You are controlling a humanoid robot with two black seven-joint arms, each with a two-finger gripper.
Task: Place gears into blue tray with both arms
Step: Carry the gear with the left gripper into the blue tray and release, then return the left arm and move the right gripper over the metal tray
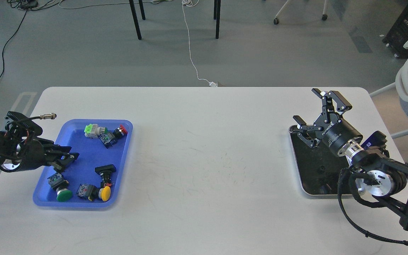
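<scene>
White lettering on the right gripper (320,112) is too small to read. The white table (207,148) stands on a grey floor (83,53). The right jaws are wide, above the silver-rimmed black-lined tray (305,191). The left gripper (70,158) hangs over the blue plastic tray (83,205) of push-button switches (105,135); its jaw state cannot be told. No gears can be made out.

Bright, even overhead light; soft shadows, sharp focus throughout.
</scene>
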